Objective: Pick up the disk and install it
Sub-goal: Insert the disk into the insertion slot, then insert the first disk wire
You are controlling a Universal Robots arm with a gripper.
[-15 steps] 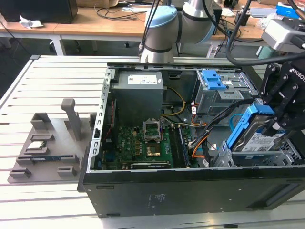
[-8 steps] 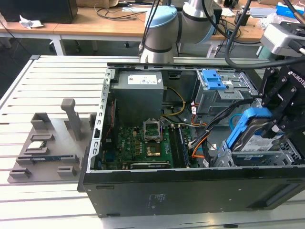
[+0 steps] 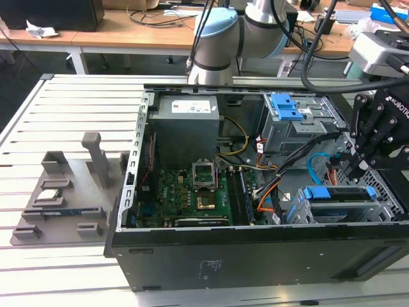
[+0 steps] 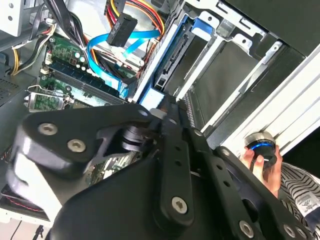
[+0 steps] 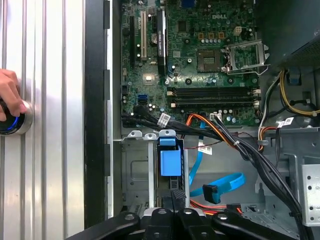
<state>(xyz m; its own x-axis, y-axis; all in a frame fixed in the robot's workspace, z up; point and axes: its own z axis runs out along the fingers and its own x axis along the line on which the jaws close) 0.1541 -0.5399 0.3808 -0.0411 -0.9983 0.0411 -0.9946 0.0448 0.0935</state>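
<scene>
The disk point(image 3: 339, 194) stands on edge in the lower drive cage at the exterior view's right end of the open computer case point(image 3: 211, 262), blue rails along its top. In the first wrist view its blue tab point(image 5: 170, 162) shows in the cage slot; in the second wrist view its dark side point(image 4: 172, 57) sits between the metal cage walls. My black gripper point(image 3: 353, 169) hangs just above the disk's upper edge, fingers together and nothing between them. Its tips point(image 5: 176, 195) lie over the disk's edge behind the blue tab. Whether they touch it I cannot tell.
A grey power supply box point(image 3: 185, 121) and the green motherboard point(image 3: 185, 192) fill the case's left half. A bare blue clip point(image 3: 285, 105) sits on the upper bay. Loose blue and orange cables point(image 5: 220, 185) run beside the cage. A hand point(image 5: 9, 97) rests on a blue-lit button outside the case.
</scene>
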